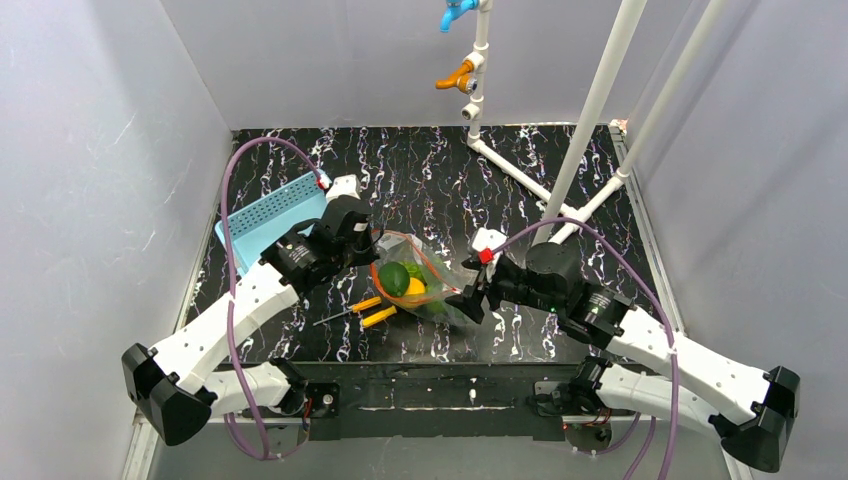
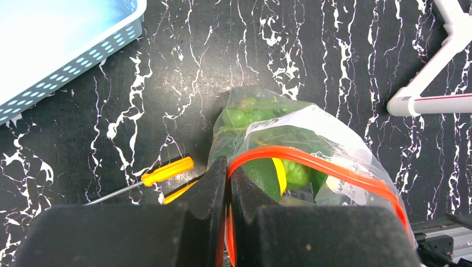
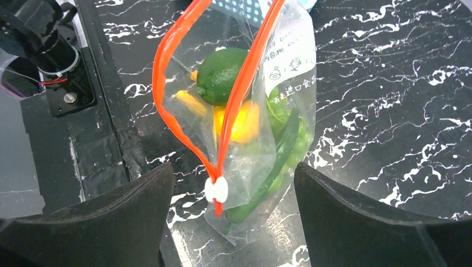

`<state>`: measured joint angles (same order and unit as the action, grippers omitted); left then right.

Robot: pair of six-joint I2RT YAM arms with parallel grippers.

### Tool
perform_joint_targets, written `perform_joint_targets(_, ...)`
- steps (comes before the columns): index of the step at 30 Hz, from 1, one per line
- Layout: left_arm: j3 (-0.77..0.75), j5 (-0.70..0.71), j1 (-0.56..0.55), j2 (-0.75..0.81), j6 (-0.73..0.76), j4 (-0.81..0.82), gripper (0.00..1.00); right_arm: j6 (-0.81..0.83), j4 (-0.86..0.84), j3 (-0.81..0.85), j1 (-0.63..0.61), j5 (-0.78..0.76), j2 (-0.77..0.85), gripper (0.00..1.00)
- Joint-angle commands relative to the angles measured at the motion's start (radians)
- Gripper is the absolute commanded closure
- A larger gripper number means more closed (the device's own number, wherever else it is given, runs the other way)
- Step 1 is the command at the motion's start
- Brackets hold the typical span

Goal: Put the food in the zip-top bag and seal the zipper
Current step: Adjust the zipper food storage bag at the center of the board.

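The clear zip-top bag (image 1: 430, 280) lies mid-table with the food inside: a dark green oval (image 3: 220, 75), a yellow lemon-like fruit (image 3: 240, 123) and light green bumpy vegetables (image 2: 245, 114). Its red-orange zipper (image 3: 236, 100) gapes open along the mouth, with a white slider (image 3: 216, 190) at the end nearest my right gripper. My left gripper (image 2: 228, 178) is shut on the zipper's other end (image 2: 311, 161) and holds it up. My right gripper (image 3: 234, 200) is open, its fingers on either side of the slider without touching it.
Two orange-handled screwdrivers (image 1: 370, 310) lie just left of the bag. A light blue perforated basket (image 1: 270, 215) stands at the back left. White pipe frame (image 1: 590, 110) with valves rises at the back right.
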<state>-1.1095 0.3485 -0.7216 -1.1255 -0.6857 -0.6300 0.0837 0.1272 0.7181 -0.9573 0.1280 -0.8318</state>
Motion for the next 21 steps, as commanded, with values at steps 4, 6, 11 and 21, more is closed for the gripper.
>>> perform_joint_targets(4,-0.029,0.031,0.007,0.043,-0.002,-0.01,1.0,0.07,-0.044,0.01,-0.008,0.0,0.028,0.13)
perform_joint_targets(6,-0.03,0.033,0.007,0.046,0.001,-0.01,1.0,0.089,0.003,0.033,-0.01,-0.005,-0.017,0.2)
perform_joint_targets(11,-0.034,0.038,0.008,0.049,0.004,-0.016,1.0,0.144,-0.04,0.006,-0.037,-0.019,-0.043,0.3)
perform_joint_targets(21,-0.034,0.033,0.007,0.044,-0.001,-0.015,1.0,0.207,-0.145,0.02,-0.056,-0.122,-0.121,0.5)
